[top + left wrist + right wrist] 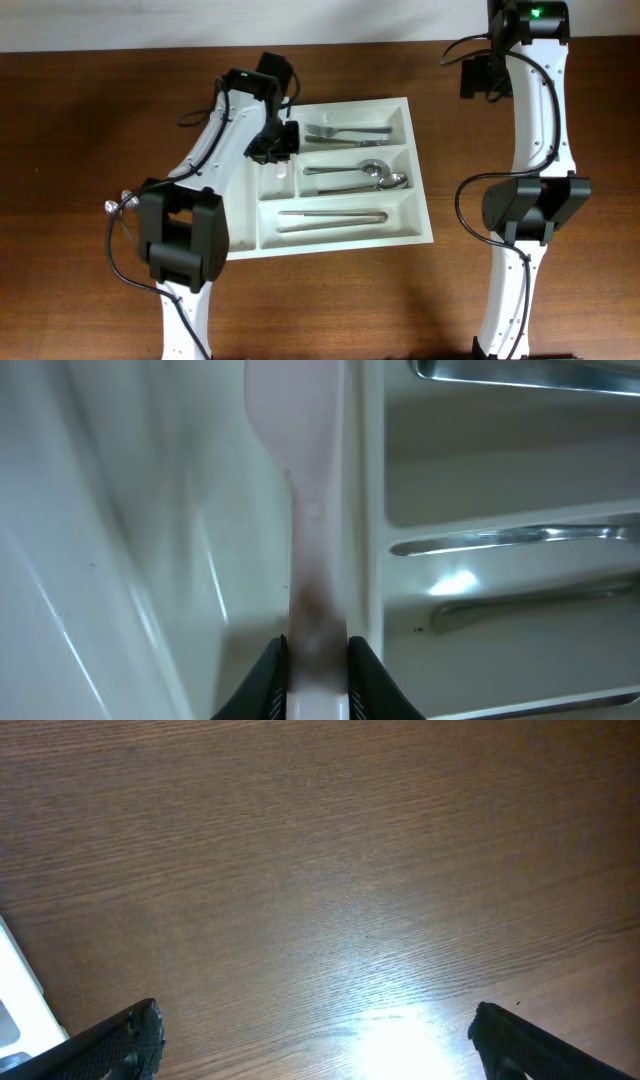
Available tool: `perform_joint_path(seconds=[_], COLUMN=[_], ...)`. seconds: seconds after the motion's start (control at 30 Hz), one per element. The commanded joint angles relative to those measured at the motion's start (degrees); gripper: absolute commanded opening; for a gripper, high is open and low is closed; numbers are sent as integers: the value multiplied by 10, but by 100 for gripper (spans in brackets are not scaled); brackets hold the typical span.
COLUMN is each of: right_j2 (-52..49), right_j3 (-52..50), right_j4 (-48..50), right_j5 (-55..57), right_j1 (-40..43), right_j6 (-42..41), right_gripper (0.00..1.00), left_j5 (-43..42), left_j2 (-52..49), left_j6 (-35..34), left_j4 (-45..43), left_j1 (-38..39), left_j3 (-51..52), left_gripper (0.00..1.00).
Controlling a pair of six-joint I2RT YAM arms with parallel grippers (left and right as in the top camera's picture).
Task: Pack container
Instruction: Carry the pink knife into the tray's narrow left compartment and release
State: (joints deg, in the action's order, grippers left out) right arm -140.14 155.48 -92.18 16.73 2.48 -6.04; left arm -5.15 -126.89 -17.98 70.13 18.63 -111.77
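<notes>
Lying slightly askew on the dark, fine-grained wooden counter (80,120), the container (345,244) is a glossy white moulded plastic tray, rectangular with rounded compartment corners and thin raised dividers. Its three long horizontal compartments carry polished steel cutlery: forks (345,132) in the far one, spoons (360,175) with shiny oval bowls in the middle one, and two long slim steel pieces (330,218) in the near one. The left gripper (318,660) reaches down into one of the narrow upright compartments at the tray's left side, its black ribbed fingers clamped on the flat handle of a pale plastic utensil (315,510). This utensil is smooth and matte, narrow at the grip and widening to a rounded blade at its far end, and it lies along the compartment just beside the white divider wall (365,510). What kind of utensil it is cannot be told. The right gripper (318,1035) hangs over bare counter to the right of the tray, its dark fingers spread wide apart and holding nothing, with one white corner of the container at the left edge of its wrist view.
</notes>
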Motion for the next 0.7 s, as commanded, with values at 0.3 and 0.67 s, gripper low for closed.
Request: perform_joint_path(seconds=[0.3,0.67], right_j2=[16,16], right_j3=[10,10], right_j4=[0,0], right_j5=[13,13], right_j1=[-2,-2], right_j6=[-7,-7], right_gripper=[99,99], left_j5=[50,50], left_j2=[2,2], left_j6=[-65,-64], left_j4=[5,-26], left_j1=[4,4], left_j3=[37,76], left_gripper=[2,42])
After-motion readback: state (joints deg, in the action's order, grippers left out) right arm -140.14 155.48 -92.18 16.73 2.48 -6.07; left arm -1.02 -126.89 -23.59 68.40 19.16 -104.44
